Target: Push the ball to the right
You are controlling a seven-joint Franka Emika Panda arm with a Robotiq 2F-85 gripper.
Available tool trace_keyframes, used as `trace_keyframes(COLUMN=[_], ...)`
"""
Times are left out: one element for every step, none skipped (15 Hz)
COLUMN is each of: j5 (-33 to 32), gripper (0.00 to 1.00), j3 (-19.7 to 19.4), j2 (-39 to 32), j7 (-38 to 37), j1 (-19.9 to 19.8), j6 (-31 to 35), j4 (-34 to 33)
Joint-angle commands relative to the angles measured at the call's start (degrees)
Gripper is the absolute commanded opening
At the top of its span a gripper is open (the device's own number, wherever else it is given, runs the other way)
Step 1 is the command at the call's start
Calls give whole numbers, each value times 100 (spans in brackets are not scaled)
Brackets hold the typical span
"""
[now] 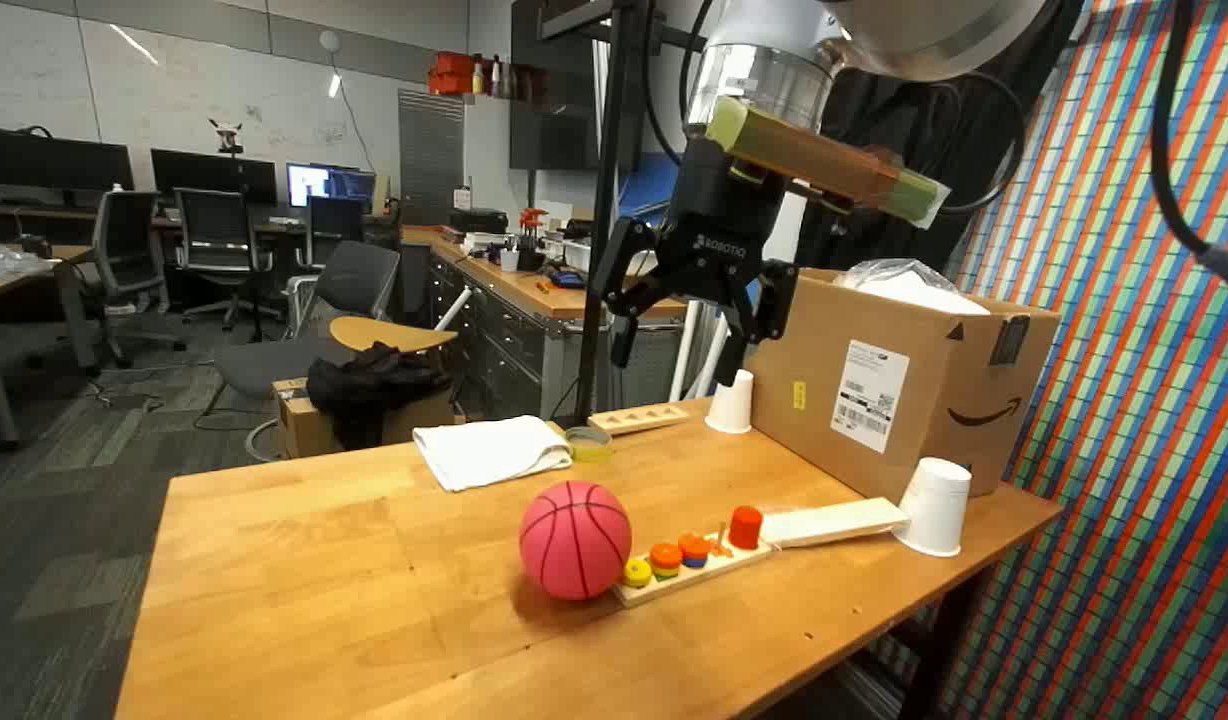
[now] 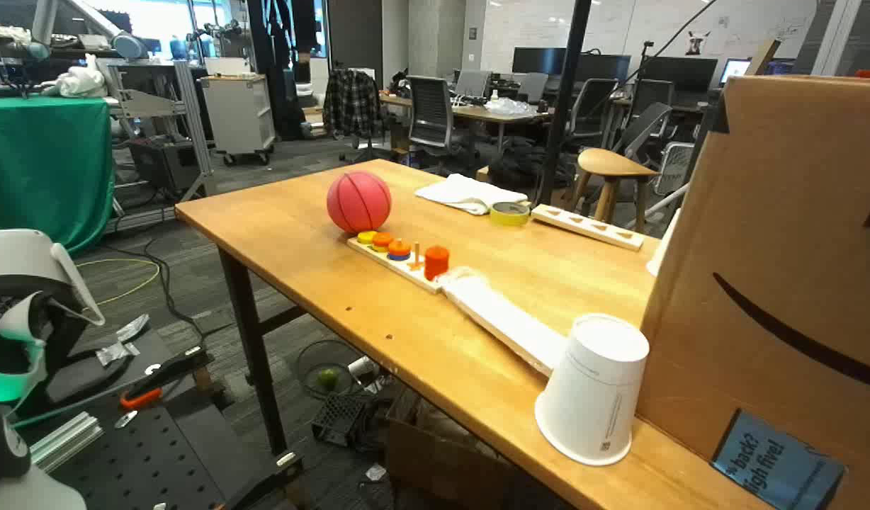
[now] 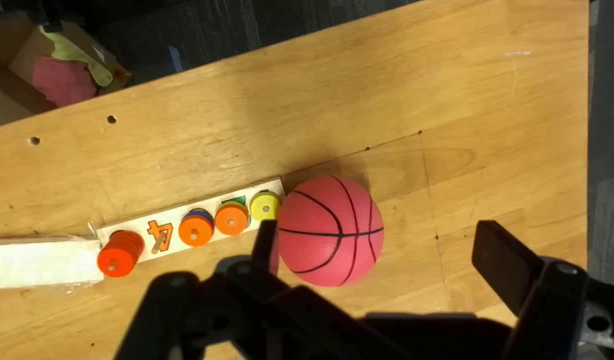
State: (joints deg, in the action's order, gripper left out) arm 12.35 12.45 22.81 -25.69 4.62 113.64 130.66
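The ball is pink with black basketball lines. It rests on the wooden table in both exterior views [image 1: 575, 540] [image 2: 359, 202] and in the wrist view [image 3: 331, 230]. It sits at the end of a wooden stacking toy [image 1: 689, 572], close to the yellow ring; whether they touch is hard to tell. My gripper [image 1: 677, 352] is open and empty, raised well above the table in an exterior view. In the wrist view my gripper [image 3: 377, 234] has its fingers wide apart, with the ball below and nearer the left finger. The gripper is out of view in an exterior view.
A pale wooden bar [image 1: 834, 523] continues from the toy to a white cup [image 1: 934, 507]. A large cardboard box [image 1: 889, 375] and another white cup [image 1: 731, 403] stand nearby. A white cloth [image 1: 492, 452], tape roll [image 1: 589, 444] and slotted wooden board [image 1: 639, 419] lie along the table edge.
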Motion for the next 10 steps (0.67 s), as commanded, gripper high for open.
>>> trace_keyframes(j5=[-16, -16, -16, -16, -16, -16, -16, -16, -16, -16], gripper=[100, 100, 100, 100, 100, 100, 100, 100, 100, 100], j3=[-30, -29, -29, -28, -28, -28, -28, -28, -28, -28], j2=[-2, 8, 20, 24, 26, 26, 26, 26, 26, 26], j7=[-12, -12, -12, -12, -12, -12, -12, -12, -12, -12], j1=[32, 32, 31, 31, 31, 31, 31, 31, 31, 31], j6=[-9, -10, -10, -10, -10, -10, -10, -10, -10, -10], j4=[-42, -72, -87, -93, -94, -94, -94, -94, -94, -94])
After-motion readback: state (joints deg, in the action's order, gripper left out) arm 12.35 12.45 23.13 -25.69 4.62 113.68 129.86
